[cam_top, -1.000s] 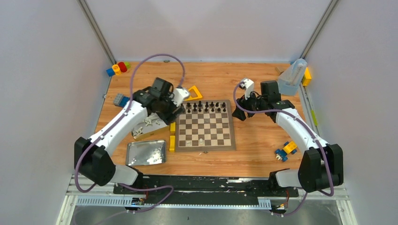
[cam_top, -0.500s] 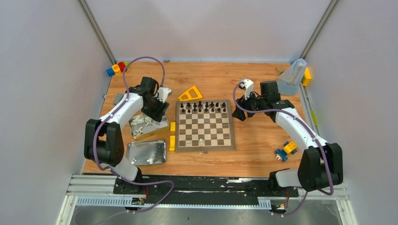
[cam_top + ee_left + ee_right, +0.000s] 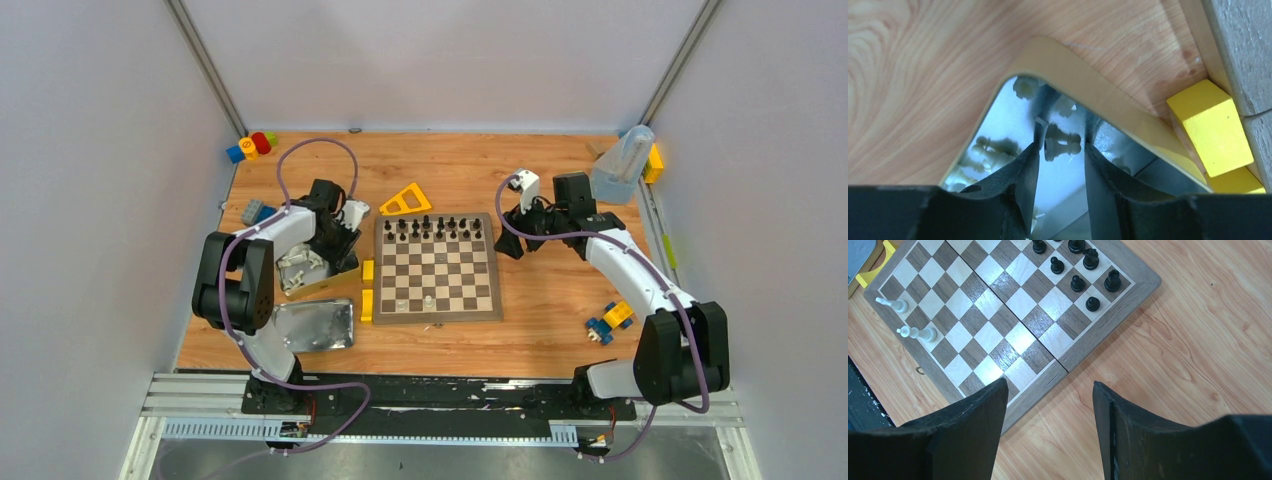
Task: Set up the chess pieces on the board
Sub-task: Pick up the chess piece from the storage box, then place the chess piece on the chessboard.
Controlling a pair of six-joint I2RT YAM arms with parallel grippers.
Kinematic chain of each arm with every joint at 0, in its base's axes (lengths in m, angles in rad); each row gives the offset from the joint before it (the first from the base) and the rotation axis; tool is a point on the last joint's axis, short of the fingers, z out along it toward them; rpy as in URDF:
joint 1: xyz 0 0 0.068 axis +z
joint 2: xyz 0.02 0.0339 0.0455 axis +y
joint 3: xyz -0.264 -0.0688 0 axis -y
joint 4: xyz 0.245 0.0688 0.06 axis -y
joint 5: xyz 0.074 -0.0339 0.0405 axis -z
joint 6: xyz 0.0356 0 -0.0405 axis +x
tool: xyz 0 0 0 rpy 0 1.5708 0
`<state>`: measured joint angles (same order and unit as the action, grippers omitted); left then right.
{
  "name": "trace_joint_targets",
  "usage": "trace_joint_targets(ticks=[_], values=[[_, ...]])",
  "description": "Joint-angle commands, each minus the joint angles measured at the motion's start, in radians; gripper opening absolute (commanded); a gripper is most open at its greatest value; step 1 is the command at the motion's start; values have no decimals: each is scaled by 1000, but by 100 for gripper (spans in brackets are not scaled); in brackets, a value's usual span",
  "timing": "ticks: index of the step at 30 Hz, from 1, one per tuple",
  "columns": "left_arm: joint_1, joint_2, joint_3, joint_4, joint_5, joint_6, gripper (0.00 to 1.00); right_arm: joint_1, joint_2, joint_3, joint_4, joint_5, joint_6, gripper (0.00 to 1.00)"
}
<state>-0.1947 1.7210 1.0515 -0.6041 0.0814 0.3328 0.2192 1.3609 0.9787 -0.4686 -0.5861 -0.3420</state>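
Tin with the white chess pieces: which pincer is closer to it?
Left. The left pincer is right at the tin, fingers either side of a white piece. The right pincer hovers beyond the board's other side, far from the tin.

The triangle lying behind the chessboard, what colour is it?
Yellow. The triangle shows best in the top external view.

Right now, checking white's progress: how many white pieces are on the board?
2. One white piece stands by the board's near-left corner; the other is just to its right, along the near edge. The whole board shows, none hidden.
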Motion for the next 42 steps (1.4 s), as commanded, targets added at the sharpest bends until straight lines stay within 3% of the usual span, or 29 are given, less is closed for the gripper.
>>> trace_joint_targets(ticks=[1, 7, 11, 21, 27, 30, 36, 42], values=[[5, 3, -38, 93, 8, 33, 43, -3, 10, 15, 12, -29, -6, 64], [27, -43, -48, 104, 45, 30, 22, -3, 12, 17, 9, -29, -5, 64], [55, -98, -37, 75, 69, 31, 16, -3, 13, 16, 8, -30, -5, 64], [64, -238, -8, -40, 148, 46, 15, -4, 15, 23, 6, -48, 1, 64], [53, -290, 76, -134, 413, 36, 21, 4, 27, 46, 0, -91, 8, 64], [-8, -277, 120, -144, 478, 24, 23, 15, 46, 65, -8, -84, 3, 64], [-254, -153, 224, -117, 427, -14, 24, 15, 42, 52, -9, -59, 1, 64], [-409, 31, 349, -110, 388, -48, 25, 13, 7, 30, -9, -22, -10, 64]])
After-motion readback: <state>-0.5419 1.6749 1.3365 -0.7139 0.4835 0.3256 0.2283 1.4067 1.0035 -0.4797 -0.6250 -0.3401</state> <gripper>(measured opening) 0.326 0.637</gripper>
